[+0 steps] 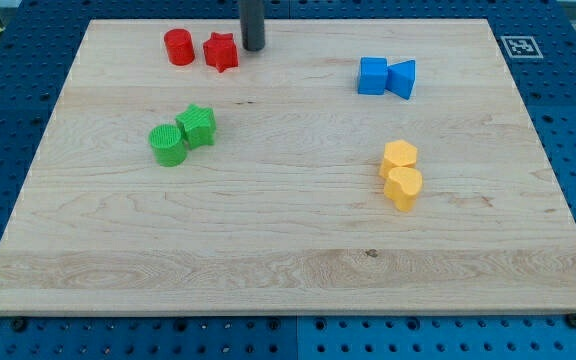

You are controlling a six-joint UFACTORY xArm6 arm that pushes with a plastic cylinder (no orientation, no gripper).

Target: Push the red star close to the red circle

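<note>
The red star (221, 52) is sitting near the surface's (288, 250) top edge, towards the top-left corner, and the red circle (179, 47) is standing just beside it on the view's left. Only a thin strip of wood is showing between the two, so they are lying near each other but, as far as I can tell, not touching. By my judgement the task is looking nearly or wholly done: the star is already lying close to the circle, and at most a small further nudge towards the view's left would be needed to close the remaining gap.

The tool is a plain dark rod, so it is not opening or closing on anything and is holding nothing. My tip (254, 47) is resting near the top edge, just beside the red star on its right side. Whether it is actually pressing on the star or standing a hair apart from it I cannot tell; the two are appearing almost in contact.

The other blocks are lying well apart from this group: a green circle (168, 145) and a second green block (197, 126) towards the left edge, a blue cube (372, 76) and a blue wedge-like block (402, 79) towards the top-right corner, and two yellow blocks (401, 173) nearer the right edge.
</note>
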